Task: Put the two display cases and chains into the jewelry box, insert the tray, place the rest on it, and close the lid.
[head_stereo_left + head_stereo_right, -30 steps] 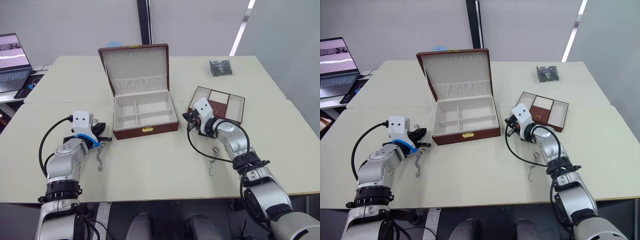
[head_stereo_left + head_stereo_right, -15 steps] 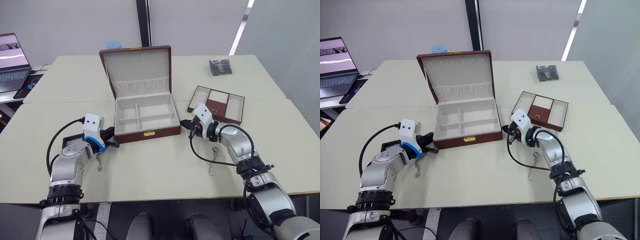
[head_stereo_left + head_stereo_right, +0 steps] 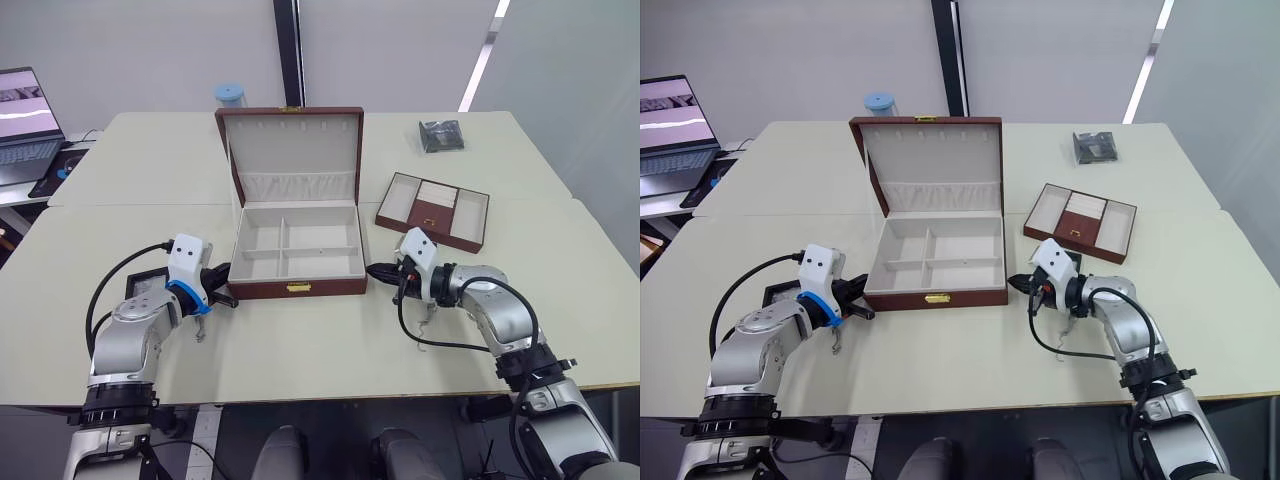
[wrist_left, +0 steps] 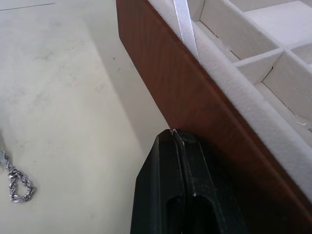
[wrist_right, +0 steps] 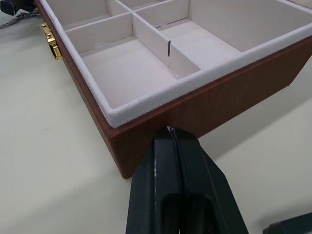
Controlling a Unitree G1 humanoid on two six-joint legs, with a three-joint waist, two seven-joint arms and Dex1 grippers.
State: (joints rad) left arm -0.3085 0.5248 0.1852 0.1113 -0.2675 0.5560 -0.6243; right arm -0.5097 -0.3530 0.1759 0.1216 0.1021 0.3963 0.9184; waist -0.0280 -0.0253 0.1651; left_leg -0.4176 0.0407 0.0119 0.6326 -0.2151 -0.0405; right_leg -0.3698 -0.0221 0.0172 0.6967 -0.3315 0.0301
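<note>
Open reddish-brown cream-lined jewelry box (image 3: 297, 262), flanked by left gripper (image 4: 181, 146) and right gripper (image 5: 174, 141), jaws pressed together, tips at opposite side walls. Risks: uneven pushing skewing box, or sweeping thin silvery chain (image 4: 15, 183) beside left wall.

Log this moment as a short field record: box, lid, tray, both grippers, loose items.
jewelry box: open, compartments empty
lid: upright
tray: on the table, right of the box
left gripper: shut, at the box's left wall
right gripper: shut, at the box's right front corner
chain: on the table beside the left gripper
display case: behind the left arm
</note>
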